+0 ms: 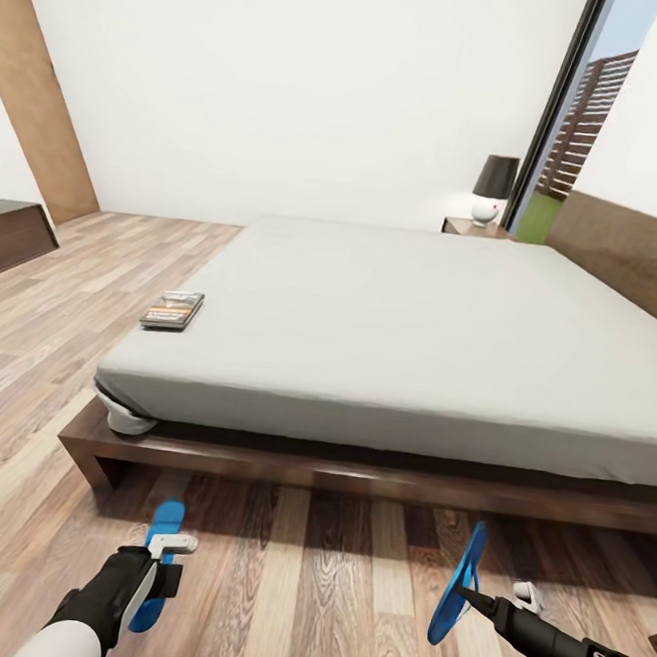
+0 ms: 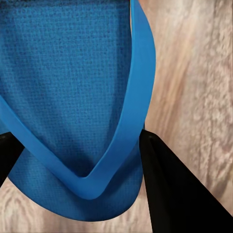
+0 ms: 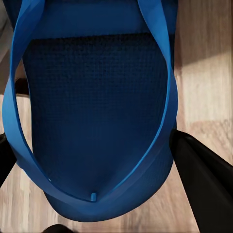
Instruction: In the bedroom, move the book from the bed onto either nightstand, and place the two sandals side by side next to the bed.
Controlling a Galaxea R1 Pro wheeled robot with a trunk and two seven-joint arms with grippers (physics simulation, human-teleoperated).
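Sandals hang at the frame's bottom: left gripper (image 1: 168, 554) grips one sandal (image 1: 157, 563), right gripper (image 1: 483, 603) clamps the other sandal (image 1: 459, 584). Book (image 1: 173, 310) lies at the bed's (image 1: 388, 334) left edge.

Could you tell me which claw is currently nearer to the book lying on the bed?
Left. The left claw, holding a sandal above the floor, sits below the book near the bed's corner. The right claw holds the other sandal farther off to the side.
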